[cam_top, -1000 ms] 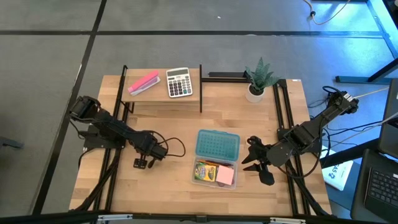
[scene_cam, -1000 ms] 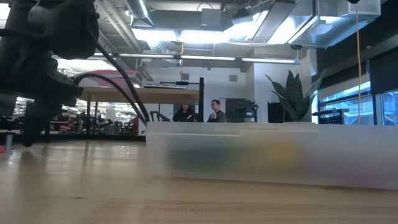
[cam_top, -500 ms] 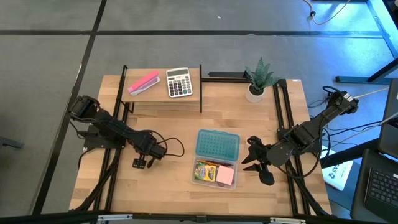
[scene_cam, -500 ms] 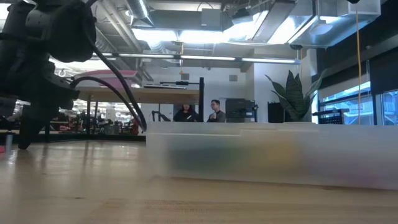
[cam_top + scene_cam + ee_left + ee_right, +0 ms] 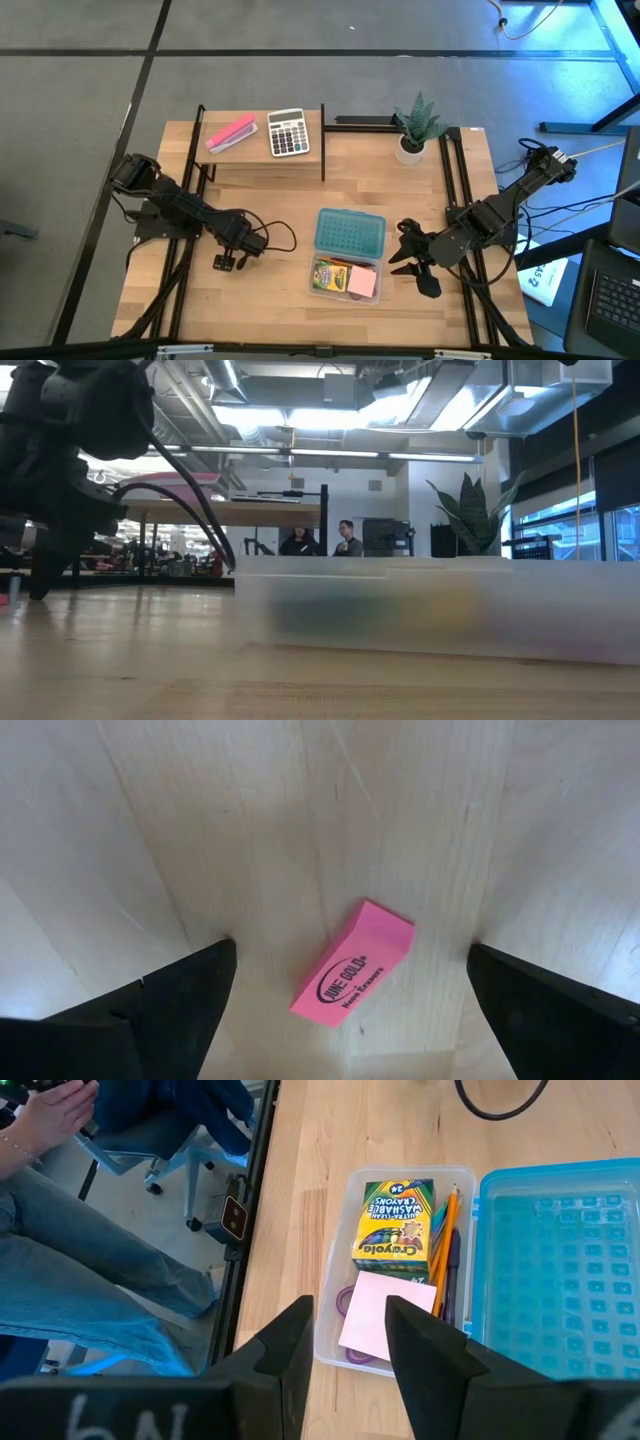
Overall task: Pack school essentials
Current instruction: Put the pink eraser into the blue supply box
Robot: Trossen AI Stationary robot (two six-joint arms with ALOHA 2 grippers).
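left wrist view shows the left gripper (image 5: 345, 985) spread wide, empty, straddling the pink eraser (image 5: 352, 972), light, rubbery, grippy, best pinched across its long sides, angled toward one o'clock.

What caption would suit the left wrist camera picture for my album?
Open left pincer hovers over a small pink rectangular eraser lying on the pale wooden table, one finger on each side.
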